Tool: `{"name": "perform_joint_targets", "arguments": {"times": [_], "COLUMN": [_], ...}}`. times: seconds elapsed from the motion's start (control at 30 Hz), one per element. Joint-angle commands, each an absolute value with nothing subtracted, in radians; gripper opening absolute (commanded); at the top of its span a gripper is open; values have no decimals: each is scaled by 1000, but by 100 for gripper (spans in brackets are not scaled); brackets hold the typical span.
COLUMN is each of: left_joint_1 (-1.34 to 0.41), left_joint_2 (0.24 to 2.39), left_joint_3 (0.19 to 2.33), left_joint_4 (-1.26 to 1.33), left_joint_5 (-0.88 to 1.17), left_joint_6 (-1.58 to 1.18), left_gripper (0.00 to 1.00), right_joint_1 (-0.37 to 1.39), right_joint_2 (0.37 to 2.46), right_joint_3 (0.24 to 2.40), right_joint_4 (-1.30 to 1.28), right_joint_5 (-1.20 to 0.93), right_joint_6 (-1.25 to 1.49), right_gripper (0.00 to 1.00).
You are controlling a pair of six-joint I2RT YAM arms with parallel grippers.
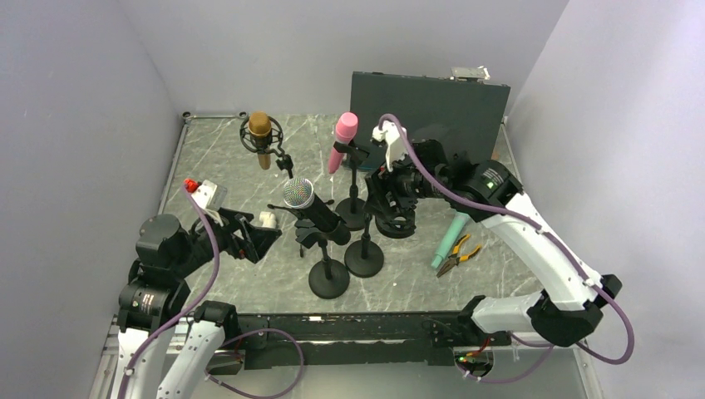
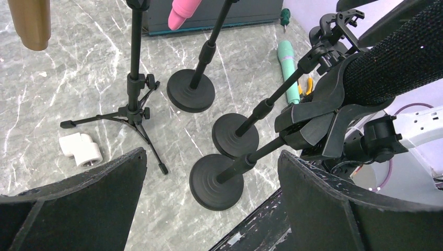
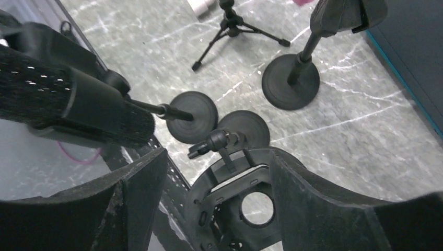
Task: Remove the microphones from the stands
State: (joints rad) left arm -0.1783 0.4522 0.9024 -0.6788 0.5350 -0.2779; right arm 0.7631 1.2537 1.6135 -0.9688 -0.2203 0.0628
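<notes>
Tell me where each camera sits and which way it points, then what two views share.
Top external: above and behind the arm bases, looking down on the marble table; both arms show.
Left wrist: on the left arm, looking past its open left claw at round stand bases.
Right wrist: on the right arm, looking down past its open right claw at a stand's clip.
Shared: both wrist views show the black microphone and tripod stand.

Pliers [image 1: 456, 256] and white pipe elbow [image 2: 81, 149]

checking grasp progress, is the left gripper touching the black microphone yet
Apart. The top external view shows bare table between the open left gripper and the black microphone.
</notes>
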Motion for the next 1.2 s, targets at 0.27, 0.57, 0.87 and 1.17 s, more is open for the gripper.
{"name": "perform_joint_targets", "arguments": {"times": [0.27, 0.57, 0.87, 1.17], "left_joint_1": [-181, -181, -181, -181], "left_joint_2": [427, 427, 425, 431], "left_joint_3": [904, 899, 897, 899], "left_joint_4": [-689, -692, -692, -686], "left_joint_5": [527, 525, 521, 531], "left_joint_6": [-271, -262, -261, -267], "left_gripper": [99, 99, 99, 99], "right_joint_1": [882, 926, 940, 955], "right_joint_2": [1341, 1354, 1369, 1382], "right_joint_3": [1712, 1691, 1655, 1605], "right_joint_4": [-1088, -1098, -1104, -1092], "right_joint_5": [-143, -4, 34, 6], "right_joint_6": [-81, -77, -74, -57], "right_gripper": [57, 57, 52, 43]}}
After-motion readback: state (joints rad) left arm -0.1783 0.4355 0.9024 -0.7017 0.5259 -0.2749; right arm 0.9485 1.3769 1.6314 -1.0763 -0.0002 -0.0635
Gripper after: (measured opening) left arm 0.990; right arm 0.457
